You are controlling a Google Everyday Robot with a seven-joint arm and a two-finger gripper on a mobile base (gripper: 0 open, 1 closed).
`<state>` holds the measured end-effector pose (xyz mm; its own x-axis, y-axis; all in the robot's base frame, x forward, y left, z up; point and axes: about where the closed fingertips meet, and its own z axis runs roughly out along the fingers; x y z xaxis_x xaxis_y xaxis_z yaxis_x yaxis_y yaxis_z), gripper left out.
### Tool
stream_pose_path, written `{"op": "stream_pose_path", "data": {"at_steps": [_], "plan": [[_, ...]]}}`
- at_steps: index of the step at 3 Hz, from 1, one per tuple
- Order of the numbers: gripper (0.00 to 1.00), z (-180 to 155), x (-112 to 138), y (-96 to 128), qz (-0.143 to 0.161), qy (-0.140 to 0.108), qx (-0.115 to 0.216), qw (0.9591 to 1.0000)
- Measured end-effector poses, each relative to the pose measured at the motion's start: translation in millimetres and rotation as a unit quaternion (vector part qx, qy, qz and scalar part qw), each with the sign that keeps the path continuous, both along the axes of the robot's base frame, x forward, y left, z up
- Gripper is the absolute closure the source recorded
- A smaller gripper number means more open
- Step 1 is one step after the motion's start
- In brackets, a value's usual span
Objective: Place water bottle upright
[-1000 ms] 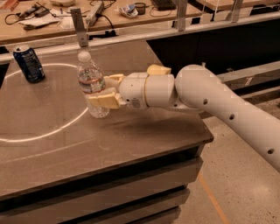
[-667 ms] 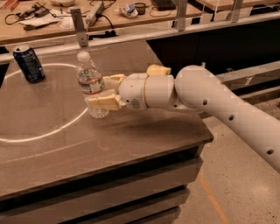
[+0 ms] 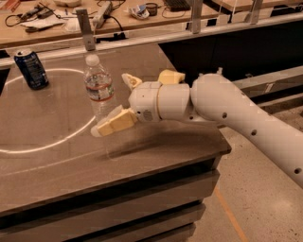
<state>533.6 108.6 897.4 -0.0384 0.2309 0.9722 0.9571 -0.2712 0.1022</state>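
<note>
The water bottle [image 3: 98, 87], clear ribbed plastic with a white cap and a white label, stands upright on the dark table [image 3: 57, 160], left of centre. My gripper [image 3: 110, 103] reaches in from the right on a white arm [image 3: 222, 106]. Its yellowish fingers are spread. The near finger [image 3: 116, 123] lies low in front of the bottle's base. The far finger [image 3: 130, 80] is behind and to the right of the bottle, with a gap to it. The bottle's base is partly hidden by the near finger.
A dark blue drink can [image 3: 31, 69] stands at the table's far left. A white ring [image 3: 71, 137] is marked on the tabletop. A metal post [image 3: 86, 29] and rail run behind the table, before a cluttered bench [image 3: 42, 14]. The table's right edge [image 3: 226, 147] drops to the floor.
The fingers have spread apart from the bottle, the near one dropping lower. The bottle stays upright in the same spot. The arm has hardly moved.
</note>
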Motion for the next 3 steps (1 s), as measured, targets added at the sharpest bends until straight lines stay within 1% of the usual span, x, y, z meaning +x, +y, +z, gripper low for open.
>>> {"op": "stream_pose_path", "data": {"at_steps": [1, 2, 3], "plan": [[0.0, 2, -19, -18, -0.026, 0.006, -0.01, 0.9996], [0.0, 1, -38, -55, -0.075, 0.012, -0.029, 0.9967], [0.0, -2, -49, -102, -0.153, 0.018, -0.052, 0.9867]]}}
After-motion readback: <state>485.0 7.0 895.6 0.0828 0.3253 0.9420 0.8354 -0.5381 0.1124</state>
